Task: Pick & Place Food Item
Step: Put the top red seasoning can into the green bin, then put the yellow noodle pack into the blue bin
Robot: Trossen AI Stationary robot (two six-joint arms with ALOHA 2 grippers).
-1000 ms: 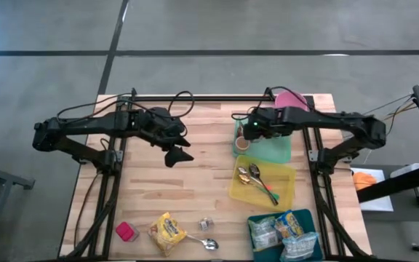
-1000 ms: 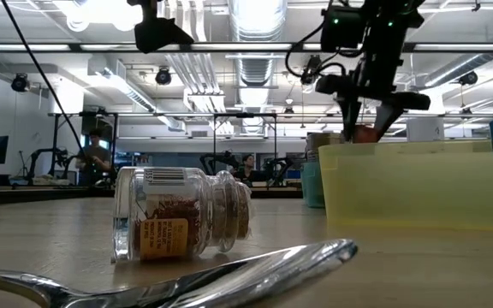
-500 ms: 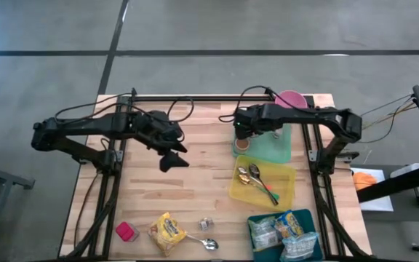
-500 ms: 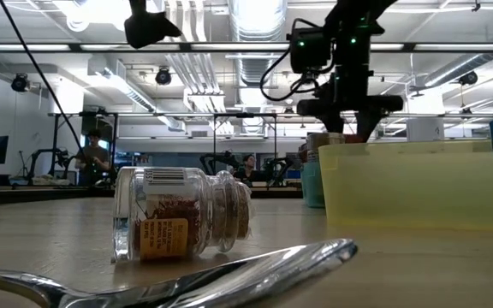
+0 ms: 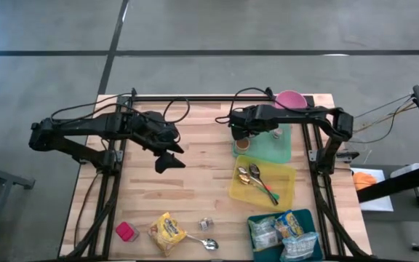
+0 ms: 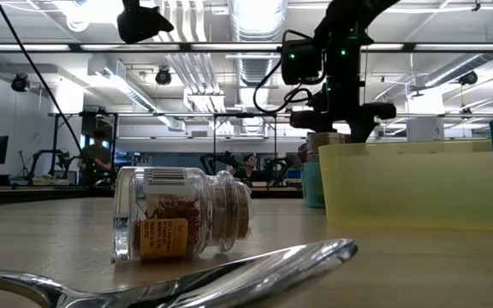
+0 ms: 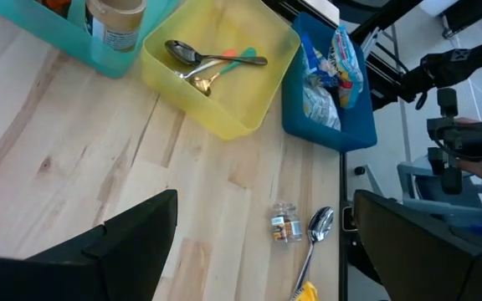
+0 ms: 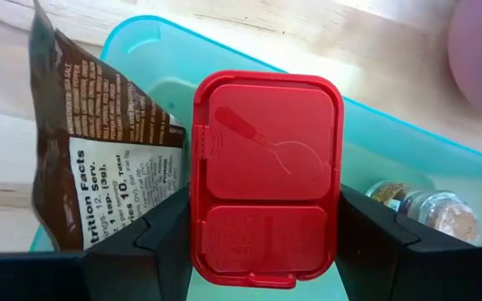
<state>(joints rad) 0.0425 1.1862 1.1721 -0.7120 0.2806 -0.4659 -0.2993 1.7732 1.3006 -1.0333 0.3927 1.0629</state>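
From the overhead camera I see my left end effector (image 5: 167, 161) hanging over bare wood on the left half of the table (image 5: 202, 185), fingers spread wide and holding nothing. Along the near edge, going left to right, lie a small pink tub (image 5: 126, 231), a yellow snack packet (image 5: 166, 232), a little spice jar (image 5: 206, 223) on its side and a loose metal spoon (image 5: 206, 243) just beside it. At table height, that jar (image 6: 182, 224) fills the middle of the picture with the spoon (image 6: 187, 275) lying in front of it.

Right of centre, my right end effector (image 5: 241, 132) sits over the far-left corner of the teal bin (image 5: 278, 151) at the far side. Its wrist camera shows the fingers (image 8: 145, 247) clamped on either side of a red-lidded container (image 8: 266, 180), the food item, held above the bin (image 8: 392, 155). A brown printed pouch (image 8: 90, 163) stands just beside it, and a small jar (image 8: 429, 209) lies inside the bin.

Nearer to me, the yellow bin (image 5: 262, 183) carries spoons (image 5: 252, 177). Nearest the right corner, the blue bin (image 5: 284, 234) holds snack packets (image 5: 276, 228). A pink bowl (image 5: 291, 99) sits at the far right edge
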